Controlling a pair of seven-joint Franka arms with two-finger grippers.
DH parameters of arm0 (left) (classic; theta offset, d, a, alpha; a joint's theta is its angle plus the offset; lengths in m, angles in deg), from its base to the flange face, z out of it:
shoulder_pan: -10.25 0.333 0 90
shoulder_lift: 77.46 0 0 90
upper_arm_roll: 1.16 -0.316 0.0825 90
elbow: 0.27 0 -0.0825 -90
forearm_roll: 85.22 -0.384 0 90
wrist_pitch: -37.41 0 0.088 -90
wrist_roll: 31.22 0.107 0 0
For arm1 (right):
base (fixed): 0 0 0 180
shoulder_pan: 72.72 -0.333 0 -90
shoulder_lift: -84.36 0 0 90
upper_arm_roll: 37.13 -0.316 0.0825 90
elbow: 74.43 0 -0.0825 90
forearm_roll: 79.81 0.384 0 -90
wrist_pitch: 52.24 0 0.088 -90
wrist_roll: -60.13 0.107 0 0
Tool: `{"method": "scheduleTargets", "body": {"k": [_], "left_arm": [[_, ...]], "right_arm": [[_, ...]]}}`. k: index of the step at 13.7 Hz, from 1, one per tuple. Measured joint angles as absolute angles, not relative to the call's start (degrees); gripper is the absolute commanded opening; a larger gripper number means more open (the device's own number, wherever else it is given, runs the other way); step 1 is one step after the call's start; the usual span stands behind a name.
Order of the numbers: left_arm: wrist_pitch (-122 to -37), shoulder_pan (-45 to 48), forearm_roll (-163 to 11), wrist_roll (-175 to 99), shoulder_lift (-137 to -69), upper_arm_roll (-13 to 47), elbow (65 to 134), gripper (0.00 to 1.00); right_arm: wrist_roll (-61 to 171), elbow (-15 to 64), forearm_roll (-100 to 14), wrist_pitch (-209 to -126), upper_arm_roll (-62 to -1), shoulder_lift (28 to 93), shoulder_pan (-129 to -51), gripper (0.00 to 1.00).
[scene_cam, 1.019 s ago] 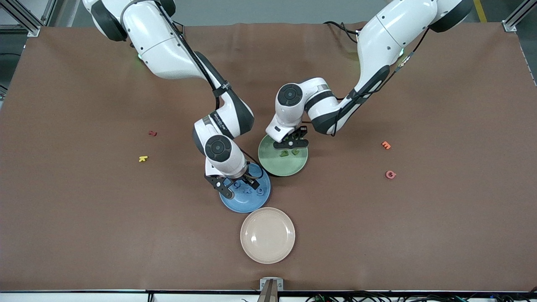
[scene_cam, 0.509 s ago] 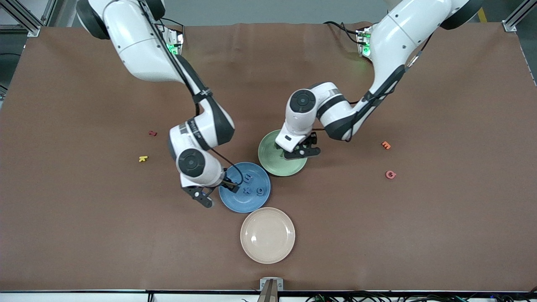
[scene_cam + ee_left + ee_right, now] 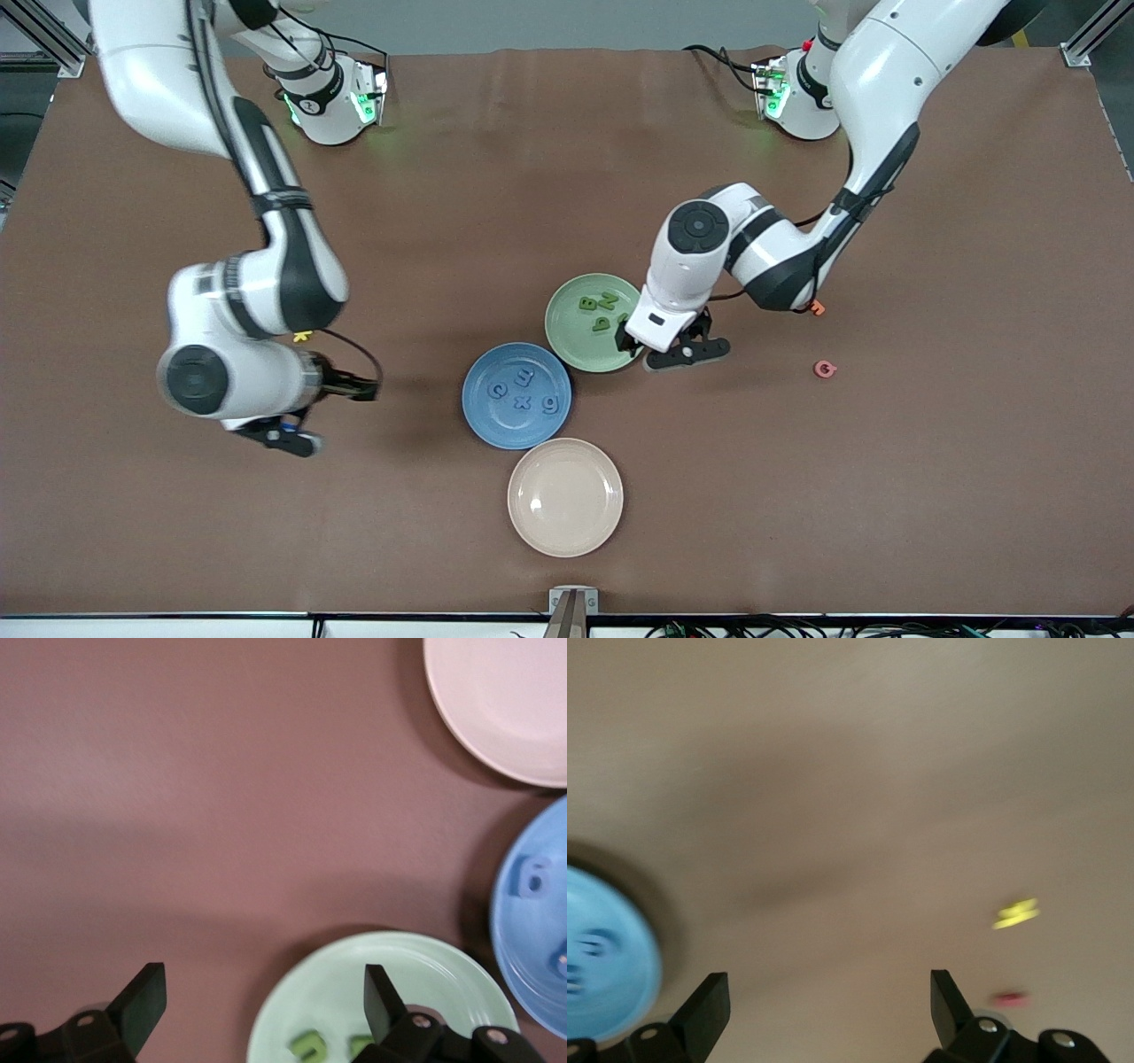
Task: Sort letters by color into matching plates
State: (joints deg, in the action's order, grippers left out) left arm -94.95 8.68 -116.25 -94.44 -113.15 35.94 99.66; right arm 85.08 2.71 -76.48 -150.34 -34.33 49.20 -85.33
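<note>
Four tiny blue foam letters (image 3: 524, 391) now unobstructed in round blue plate (image 3: 483, 418), green ones (image 3: 601, 310) in pale green plate (image 3: 567, 341), fourth hidden; left gripper (image 3: 678, 352) and right gripper (image 3: 306, 415) withdrew, jaws wide, empty.

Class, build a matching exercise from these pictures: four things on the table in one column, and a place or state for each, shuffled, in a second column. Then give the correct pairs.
Things
1. blue plate
2. green plate
3. cream plate
4. left gripper

Places or states
A. nothing lies in it; nearest the front camera
B. open, holding nothing, over the table beside the green plate's rim
C. holds four blue letters
D. holds green letters; farthest plate from the front camera

Pairs: 1-C, 2-D, 3-A, 4-B
</note>
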Motion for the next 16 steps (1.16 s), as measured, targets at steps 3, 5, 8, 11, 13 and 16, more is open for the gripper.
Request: {"method": "scheduleTargets", "body": {"k": [3, 5, 8, 11, 13, 16], "left_arm": [[-95.0, 10.9, -108.2, -85.5, -112.0, 35.9, 99.2, 0.99], [-94.9, 10.8, -99.9, -77.0, -109.4, 33.3, 99.2, 0.99], [-94.3, 10.8, -91.9, -66.2, -105.4, 28.1, 100.5, 0.98], [-94.2, 10.8, -85.6, -56.6, -101.3, 23.0, 103.9, 0.98], [-94.2, 10.8, -81.8, -50.9, -98.4, 19.8, 105.9, 0.97], [-92.2, 10.8, -77.9, -44.2, -94.9, 15.1, 107.0, 0.97]], "right_arm": [[76.9, 6.4, -80.0, -148.9, -34.4, 54.3, -81.5, 1.0], [71.2, 8.8, -81.8, -147.0, -34.4, 57.9, -79.3, 1.0], [64.3, 10.5, -82.4, -144.4, -34.4, 62.5, -75.0, 1.0], [62.1, 10.7, -82.4, -142.6, -34.4, 66.0, -72.5, 1.0], [60.7, 10.7, -82.4, -141.9, -34.4, 67.7, -71.9, 1.0], [59.6, 10.4, -82.5, -141.6, -34.4, 69.5, -71.0, 1.0]]}}
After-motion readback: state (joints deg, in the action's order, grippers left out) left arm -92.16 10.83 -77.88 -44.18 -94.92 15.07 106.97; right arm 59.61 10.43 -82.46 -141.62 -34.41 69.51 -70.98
